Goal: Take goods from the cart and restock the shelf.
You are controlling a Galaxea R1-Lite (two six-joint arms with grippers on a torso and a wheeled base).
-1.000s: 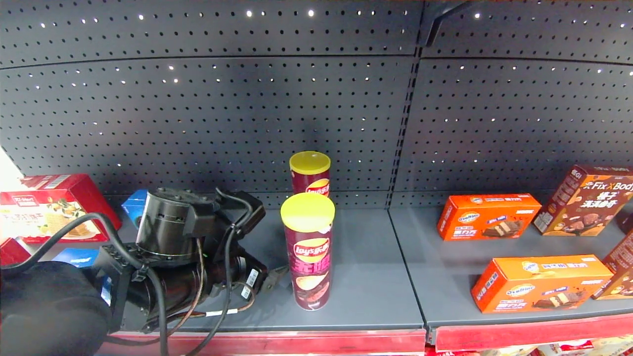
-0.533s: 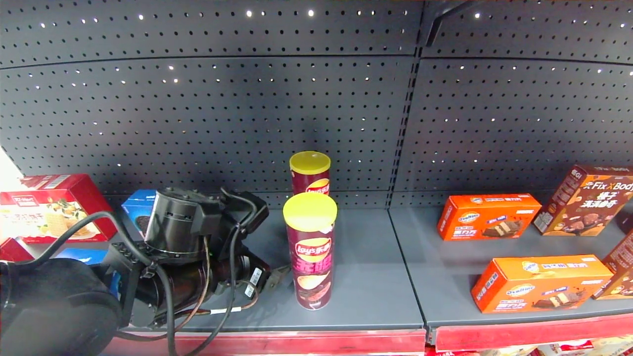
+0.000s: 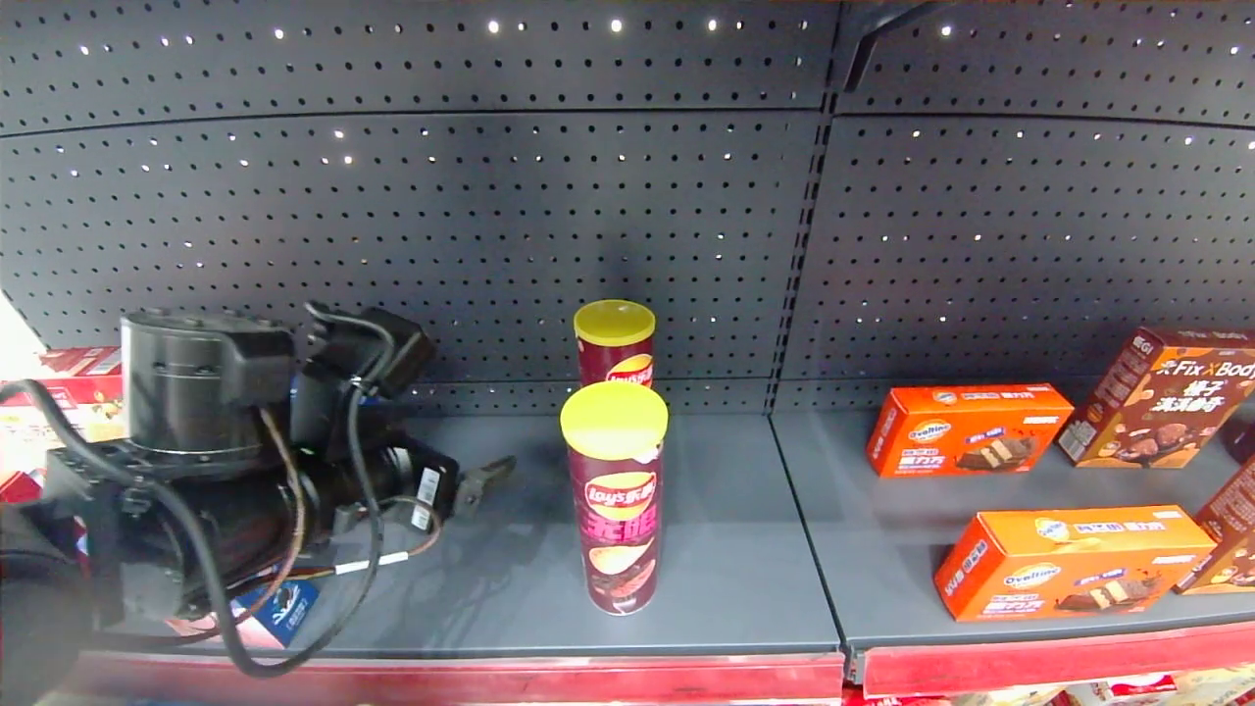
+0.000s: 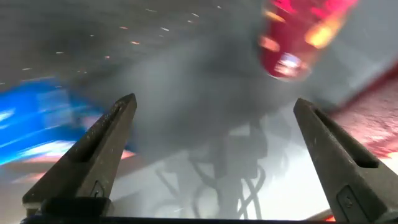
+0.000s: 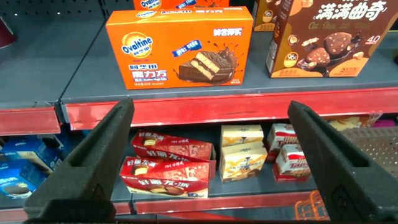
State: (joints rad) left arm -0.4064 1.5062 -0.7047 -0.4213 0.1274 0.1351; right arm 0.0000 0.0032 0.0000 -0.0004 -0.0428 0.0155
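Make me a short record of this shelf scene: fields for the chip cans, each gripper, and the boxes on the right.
cans: both upright on the shelf, front can ahead of back can
left gripper: open, empty, left of the front can, not touching
right gripper: open, empty, low before the front orange box
boxes: front orange box, rear orange box, brown box

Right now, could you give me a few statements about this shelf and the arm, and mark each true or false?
1. The front can and back can stand upright on the shelf. True.
2. The left gripper grips the front can. False: it is open, empty and apart from it.
3. Both cans have yellow lids. True.
4. The orange boxes lie left of the cans. False: they lie to the right.
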